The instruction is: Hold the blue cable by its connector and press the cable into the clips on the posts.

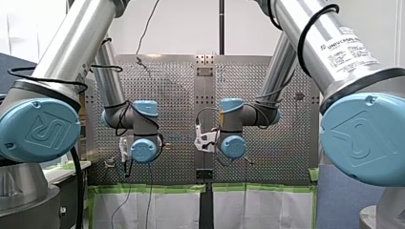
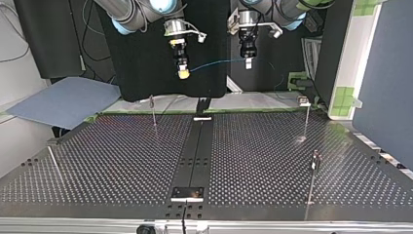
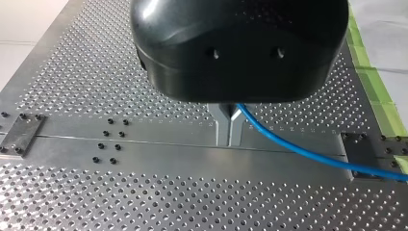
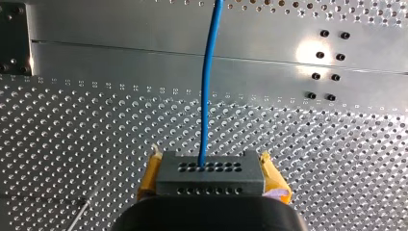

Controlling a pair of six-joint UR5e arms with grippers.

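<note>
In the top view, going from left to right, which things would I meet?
Blue-grey sheet → thin post → my right gripper → blue cable → my left gripper → far post.

Front camera is looking from behind and above, over the perforated metal table (image 1: 286, 162). Top camera is facing back from across it, low. Both wrist cameras are sitting close, sharing the thin blue cable (image 4: 206, 96).

bright even light; one glare patch on the perforated table (image 4: 308, 50).
</note>
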